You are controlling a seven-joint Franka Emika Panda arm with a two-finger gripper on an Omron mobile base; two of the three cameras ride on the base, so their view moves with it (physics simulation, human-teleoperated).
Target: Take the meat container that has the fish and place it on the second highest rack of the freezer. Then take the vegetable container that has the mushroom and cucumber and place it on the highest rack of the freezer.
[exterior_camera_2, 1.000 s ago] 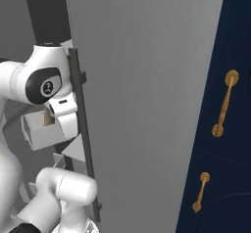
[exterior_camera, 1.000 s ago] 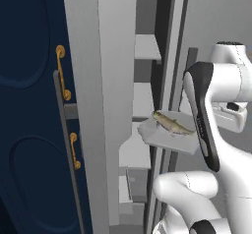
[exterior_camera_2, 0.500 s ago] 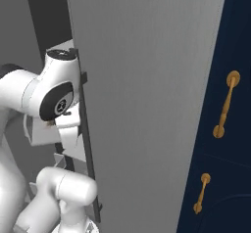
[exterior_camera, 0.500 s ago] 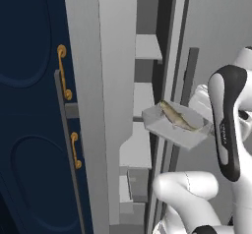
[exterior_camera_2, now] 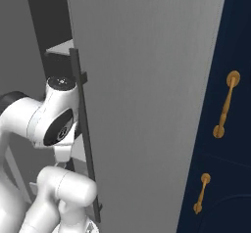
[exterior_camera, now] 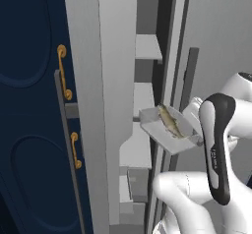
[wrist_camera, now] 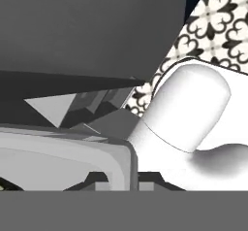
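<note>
In the left base view the fish (exterior_camera: pixel 170 121) lies in a pale grey tray (exterior_camera: pixel 158 130) held tilted in the gap of the open freezer (exterior_camera: pixel 118 80), by the pale shelves (exterior_camera: pixel 147 47), with the white arm (exterior_camera: pixel 216 154) just to its right, the hand itself partly hidden behind that arm. In the right base view the arm (exterior_camera_2: pixel 54 124) sits to the left of the freezer door (exterior_camera_2: pixel 147 90) and its dark bar handle (exterior_camera_2: pixel 84 129). In the hand view the tray's rim (wrist_camera: pixel 87 152) lies right at the hand, whose fingers are pinched narrow on it.
</note>
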